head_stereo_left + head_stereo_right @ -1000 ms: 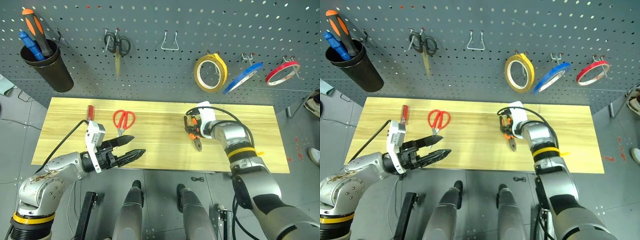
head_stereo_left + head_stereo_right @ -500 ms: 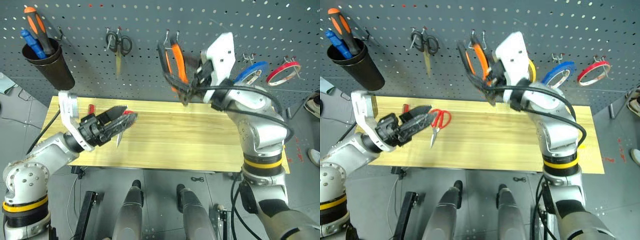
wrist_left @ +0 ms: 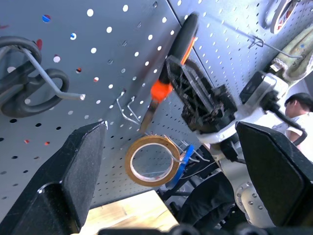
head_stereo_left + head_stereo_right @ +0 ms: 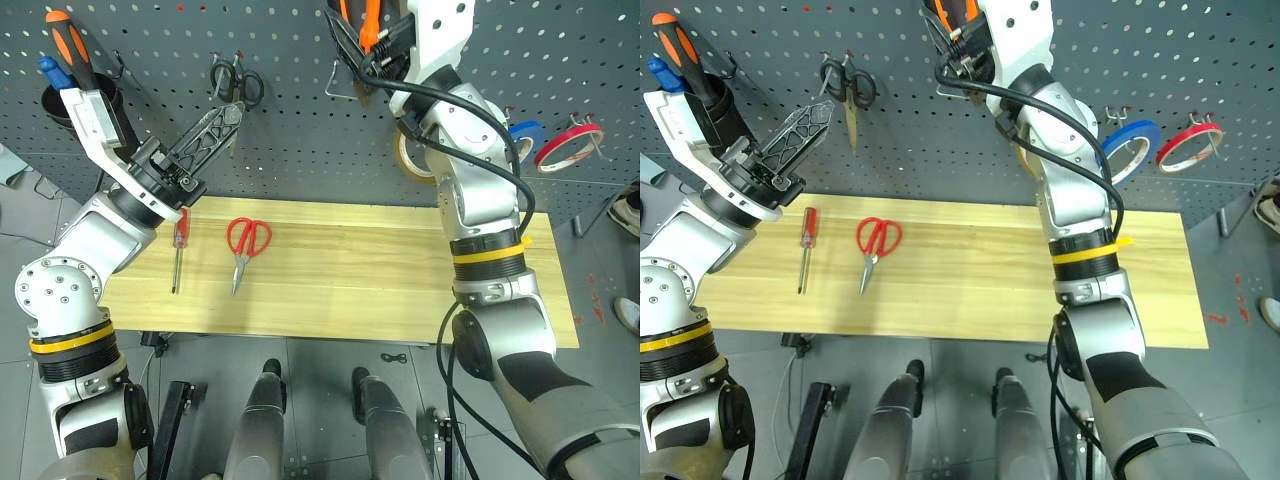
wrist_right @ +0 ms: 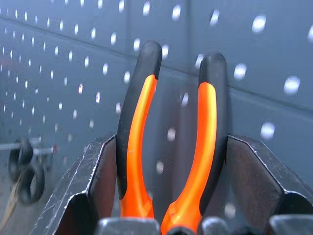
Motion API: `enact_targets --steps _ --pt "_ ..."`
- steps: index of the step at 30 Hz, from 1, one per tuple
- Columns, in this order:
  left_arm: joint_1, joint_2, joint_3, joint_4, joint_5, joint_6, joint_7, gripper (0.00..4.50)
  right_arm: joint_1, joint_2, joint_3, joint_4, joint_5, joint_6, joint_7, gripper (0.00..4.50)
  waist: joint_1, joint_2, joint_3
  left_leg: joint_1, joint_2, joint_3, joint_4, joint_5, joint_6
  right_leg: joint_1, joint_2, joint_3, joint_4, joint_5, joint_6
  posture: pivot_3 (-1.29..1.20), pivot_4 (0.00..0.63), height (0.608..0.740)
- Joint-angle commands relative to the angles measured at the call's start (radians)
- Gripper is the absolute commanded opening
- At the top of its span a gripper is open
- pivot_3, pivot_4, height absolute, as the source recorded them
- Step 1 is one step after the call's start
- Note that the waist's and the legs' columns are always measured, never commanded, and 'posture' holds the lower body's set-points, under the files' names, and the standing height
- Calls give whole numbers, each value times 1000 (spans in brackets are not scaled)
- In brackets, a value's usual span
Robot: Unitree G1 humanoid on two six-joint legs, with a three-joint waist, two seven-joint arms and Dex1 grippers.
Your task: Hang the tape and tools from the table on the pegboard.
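The right gripper [image 4: 372,40], fingers clenched on the orange-and-black-handled pliers [image 5: 171,132], has carried them up off the pale wooden tabletop [image 4: 400,290] to the dark perforated pegboard [image 4: 300,150], ready for hooking; the left gripper [image 4: 205,135] has risen too, fingers released and empty.

The right arm reaches up and far, its hand [image 4: 372,30] raised high against the pegboard [image 4: 300,120] with the fingers clamped on the orange-and-black handles of the pliers [image 5: 171,142], one finger on each outer side. The left arm bends up from the left, its hand [image 4: 205,135] lifted above the bench [image 4: 350,300], pointing up and to the right, fingers spread wide and holding nothing
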Motion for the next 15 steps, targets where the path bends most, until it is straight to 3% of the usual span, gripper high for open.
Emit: enact_targets --steps 1,9,15 --pt "6 -7 7 -29 9 -25 -10 4500 -54 18 -27 9 17 -101 -21 2965 0 0 0 0 0 -1 0 0 0 0 0 0 0 0 0 201 339 740" --pt "18 -2 17 -44 -1 -13 -4 4500 -101 32 -40 121 5 -212 -51 2965 4 0 0 0 0 -2 0 3 -4 0 0 -2 1 1 -1 215 333 740" --pt "9 -1 21 -50 -11 -13 6 4500 -37 66 -28 175 -9 -260 -82 2965 6 -4 -2 0 0 -3 0 3 -5 0 0 -3 3 1 -1 221 330 740"
